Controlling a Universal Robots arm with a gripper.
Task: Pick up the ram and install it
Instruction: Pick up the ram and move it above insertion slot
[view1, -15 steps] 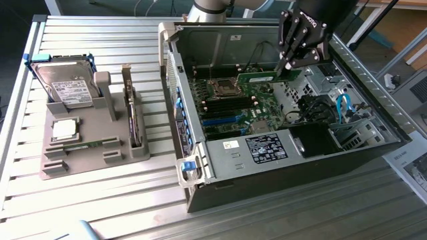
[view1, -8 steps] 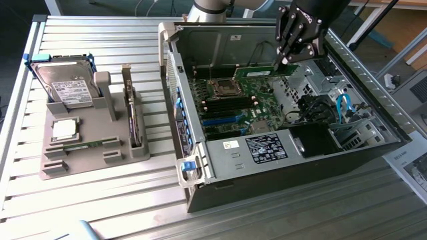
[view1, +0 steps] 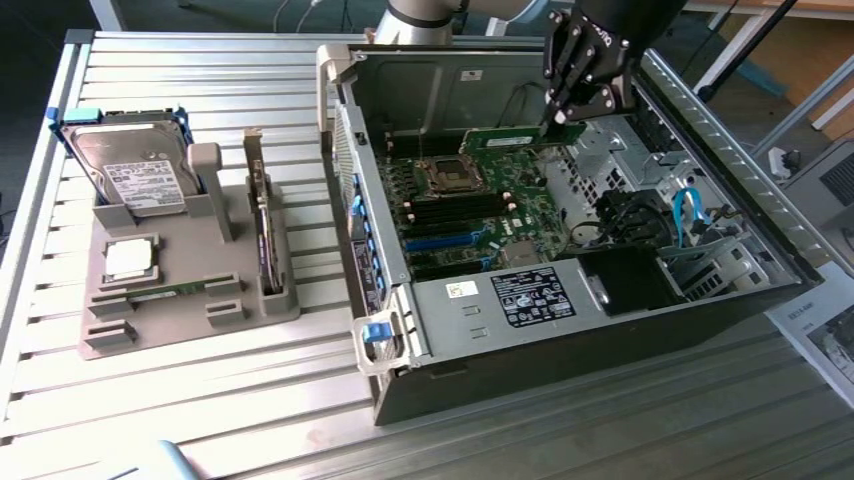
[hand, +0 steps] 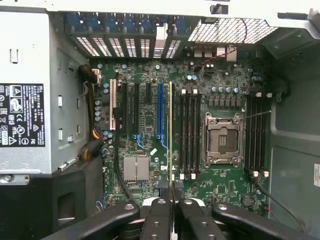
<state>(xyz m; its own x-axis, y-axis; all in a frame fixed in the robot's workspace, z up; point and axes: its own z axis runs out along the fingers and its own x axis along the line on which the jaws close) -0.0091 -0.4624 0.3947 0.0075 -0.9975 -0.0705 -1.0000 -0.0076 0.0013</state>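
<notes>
So here's the setup: the black multi-link gripper (view1: 569, 118) is clenched on the long thin green circuit-board ram stick (view1: 514, 141), pinching it by one end; the stick hangs level in the air inside the open dark-grey metal computer case (view1: 441, 80), up above the green motherboard (view1: 474, 215) and over the area just behind the square silver processor socket (view1: 450, 178); it doesn't look seated in anything from the exterior view. From the wrist view you see the ram stick (hand: 170, 130) dead edge-on, a thin pale line running away from the gripper (hand: 172, 192); it lines up between the long blue slot (hand: 160, 110) and the bank of black memory slots (hand: 190, 135), with the processor socket (hand: 223, 140) just past those slots; can't tell from here how far it sits above the motherboard (hand: 220, 80). The grey boxy power supply (view1: 534, 295) with its black label sits at the near end of the case. Off to the exterior view's left, on the slatted aluminium table (view1: 174, 400), there's a grey plastic holder tray (view1: 174, 320); it's carrying a big silver hard drive (view1: 134, 170) with a white label, standing tilted at the back, and a square silver processor chip (view1: 130, 258) lying flat in front of it; both well apart from the case.
</notes>
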